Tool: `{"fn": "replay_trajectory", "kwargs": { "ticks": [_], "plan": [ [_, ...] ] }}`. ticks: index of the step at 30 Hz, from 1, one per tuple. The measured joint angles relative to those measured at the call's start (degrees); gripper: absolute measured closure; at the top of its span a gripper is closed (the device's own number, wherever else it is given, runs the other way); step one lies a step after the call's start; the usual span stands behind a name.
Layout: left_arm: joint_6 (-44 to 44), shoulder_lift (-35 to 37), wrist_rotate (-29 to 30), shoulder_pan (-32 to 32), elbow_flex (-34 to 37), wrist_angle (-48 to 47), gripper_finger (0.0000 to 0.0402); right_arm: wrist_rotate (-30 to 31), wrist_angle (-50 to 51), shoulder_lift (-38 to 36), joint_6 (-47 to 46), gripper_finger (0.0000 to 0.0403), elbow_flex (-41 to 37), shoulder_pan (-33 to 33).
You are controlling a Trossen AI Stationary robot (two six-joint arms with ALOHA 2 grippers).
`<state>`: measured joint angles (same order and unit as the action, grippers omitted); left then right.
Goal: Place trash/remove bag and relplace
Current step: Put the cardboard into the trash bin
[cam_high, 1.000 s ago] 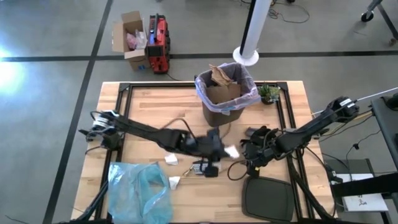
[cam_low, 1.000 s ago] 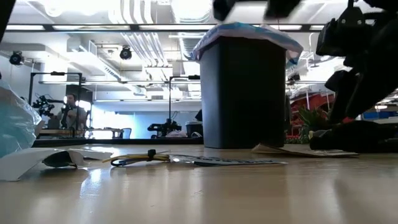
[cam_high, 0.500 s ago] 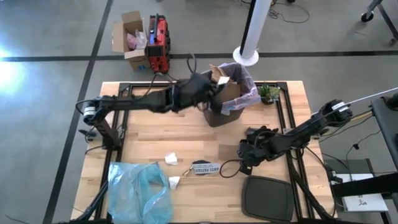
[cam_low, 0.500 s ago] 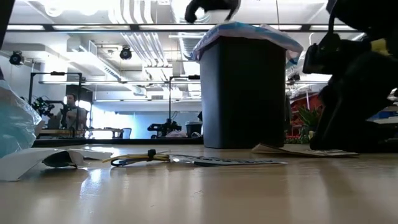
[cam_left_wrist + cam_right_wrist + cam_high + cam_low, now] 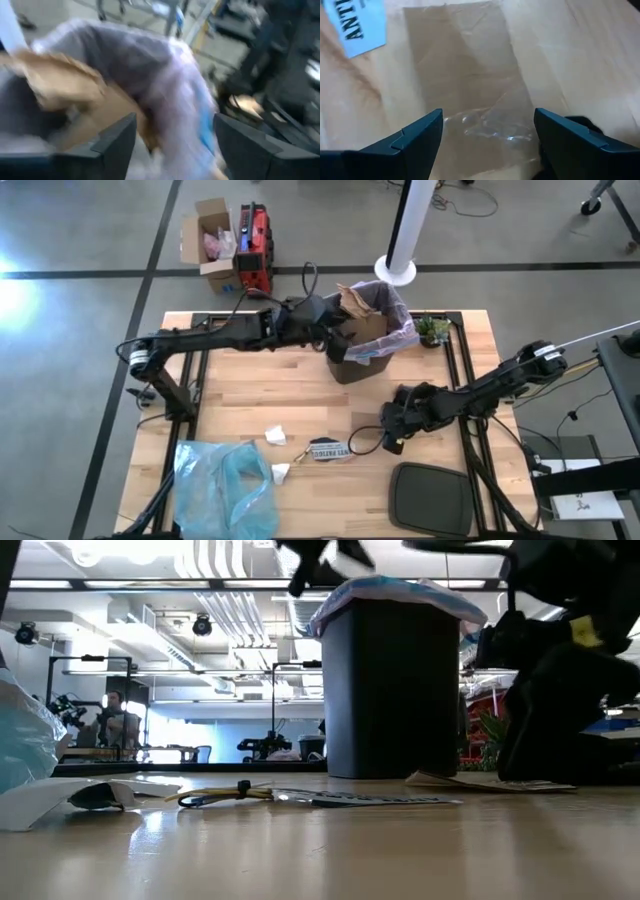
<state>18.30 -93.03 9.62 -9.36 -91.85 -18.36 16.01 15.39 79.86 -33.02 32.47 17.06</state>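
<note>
1. Bag (image 5: pixel 405 320): pale lavender liner sits in the black bin (image 5: pixel 352 364) at the far middle of the desk (image 5: pixel 250 380), its edge folded over the rim.
2. Cardboard scraps (image 5: pixel 358 305) stick up out of the bin opening; brown pieces also fill the left wrist view (image 5: pixel 55 85).
3. Left hand (image 5: pixel 332 327) is at the bin's left rim, over the liner edge. Fingers (image 5: pixel 117 137) are spread apart with nothing between them.
4. Loose trash on the desk: white paper bits (image 5: pixel 274 437) and (image 5: pixel 281 472), and a labelled wrapper (image 5: pixel 327 450) in front of the bin.
5. Right hand (image 5: pixel 390 435) is low over the desk, just right of the labelled wrapper. Fingers (image 5: pixel 420 132) are spread, empty, above a clear plastic wrapper (image 5: pixel 470 90) lying flat on the wood.
6. Light-blue plastic bag (image 5: pixel 225 485) lies crumpled at the near left corner.
7. Dark lid (image 5: pixel 430 498) lies at the near right edge; small green plant (image 5: pixel 432 330) stands just right of the bin.
</note>
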Motion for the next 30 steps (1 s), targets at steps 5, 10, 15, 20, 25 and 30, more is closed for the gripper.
{"fn": "replay_trajectory", "kwargs": {
  "ticks": [5, 10, 15, 20, 25, 30],
  "plan": [
    [3.62, 4.3, 0.01, 5.11, 0.1, -17.31, 0.0121, -0.28, -1.94, 4.64, 1.42, 0.0116, 0.18, -1.73],
    [9.24, 6.73, 0.5, 13.04, 1.32, -32.57, 0.0115, -4.02, -9.83, 10.07, 2.03, 0.0131, 0.71, -1.42],
    [17.9, 6.71, 7.48, 21.37, 8.48, -32.71, 0.013, -6.86, -10.3, 13.33, 2.42, 0.014, 5.56, 0.15],
    [25.18, 4.18, 9.76, 25.09, 21.81, -13.58, 0.0151, -8.9, -5.17, 14.01, 9.24, 0.0139, 13.8, 1.6],
    [29.04, -3.12, 10.58, 25.4, 31.59, 9.43, 0.0175, -4.7, 7.11, 11.98, 16.06, 0.0122, 22.14, 3.32],
    [27.19, -13.9, 10.52, 25.47, 32.44, 15.98, 0.0196, -4.94, 14.19, 11.69, 21.68, 0.0105, 24.2, 6.23]
  ]
}}
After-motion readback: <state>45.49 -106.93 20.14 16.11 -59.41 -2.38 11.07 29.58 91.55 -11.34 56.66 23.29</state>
